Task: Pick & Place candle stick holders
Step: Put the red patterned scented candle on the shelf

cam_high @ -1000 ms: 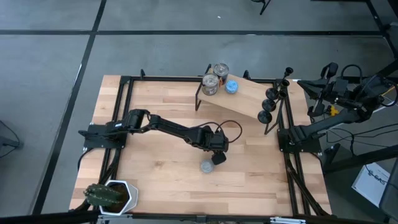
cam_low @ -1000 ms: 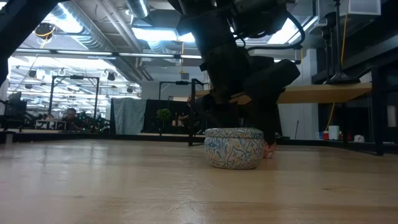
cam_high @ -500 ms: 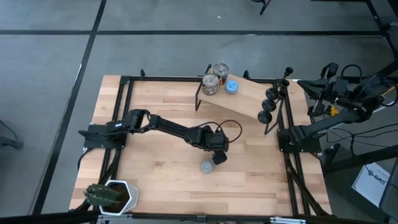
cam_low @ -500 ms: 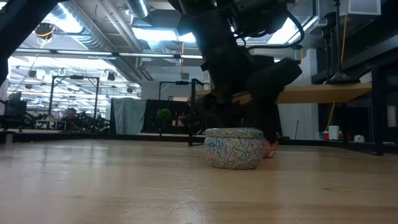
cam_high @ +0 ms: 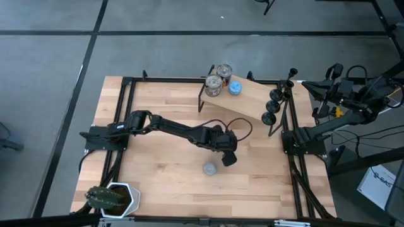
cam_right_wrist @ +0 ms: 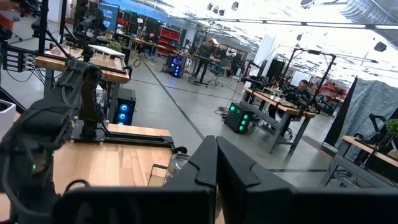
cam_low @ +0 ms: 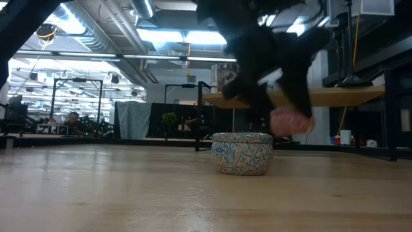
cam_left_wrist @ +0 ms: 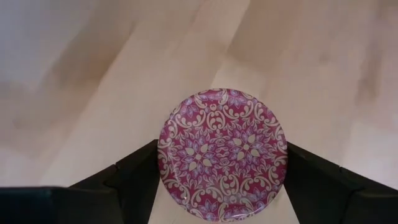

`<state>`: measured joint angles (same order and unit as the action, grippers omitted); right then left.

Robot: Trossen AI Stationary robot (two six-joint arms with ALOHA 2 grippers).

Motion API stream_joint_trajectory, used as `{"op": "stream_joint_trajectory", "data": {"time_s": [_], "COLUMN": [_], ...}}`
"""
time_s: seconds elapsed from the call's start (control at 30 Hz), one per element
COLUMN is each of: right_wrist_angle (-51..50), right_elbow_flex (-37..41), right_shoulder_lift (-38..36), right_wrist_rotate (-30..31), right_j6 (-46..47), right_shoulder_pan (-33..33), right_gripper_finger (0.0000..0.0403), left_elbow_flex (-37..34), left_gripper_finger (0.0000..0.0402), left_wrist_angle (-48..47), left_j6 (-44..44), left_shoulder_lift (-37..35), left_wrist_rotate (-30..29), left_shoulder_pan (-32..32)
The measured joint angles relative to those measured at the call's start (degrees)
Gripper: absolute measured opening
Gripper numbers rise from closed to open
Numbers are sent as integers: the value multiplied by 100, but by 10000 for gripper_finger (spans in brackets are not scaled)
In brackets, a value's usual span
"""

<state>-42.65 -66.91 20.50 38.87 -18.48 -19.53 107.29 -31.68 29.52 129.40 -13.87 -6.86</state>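
The left arm reaches from its base at the table's left edge out across the middle of the table, bent at the elbow, its wrist ending right of centre. The left gripper [cam_high: 228, 156] points down toward the tabletop and is raised clear of it in the low view. In the left wrist view its two dark fingers [cam_left_wrist: 140, 174] press against opposite sides of a round pink patterned tin [cam_left_wrist: 222, 154], clamped on it. The right arm is drawn back off the table's right side, folded above its mount, and the right gripper [cam_right_wrist: 216, 163] has its fingers pressed together.
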Motion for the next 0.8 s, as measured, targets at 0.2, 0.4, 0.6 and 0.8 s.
{"op": "stream_joint_trajectory", "data": {"time_s": [0.2,0.4,0.6,0.8], "right_wrist_angle": [0,1,0,0], "right_elbow_flex": [0,1,0,0], "right_shoulder_lift": [-1,1,1,1], "right_wrist_rotate": [-2,-2,-2,0], "right_j6": [2,1,1,2], "right_shoulder_pan": [0,-1,-2,0], "right_gripper_finger": [5,5,5,5], "left_elbow_flex": [563,1056,1506,1712], "left_gripper_finger": [283,283,283,283], "left_wrist_angle": [-19,-37,-24,83], "left_j6": [-317,-701,-1080,-1393], "left_shoulder_lift": [0,0,2,2], "left_wrist_rotate": [2,6,-17,-17], "left_shoulder_pan": [159,420,783,1226]}}
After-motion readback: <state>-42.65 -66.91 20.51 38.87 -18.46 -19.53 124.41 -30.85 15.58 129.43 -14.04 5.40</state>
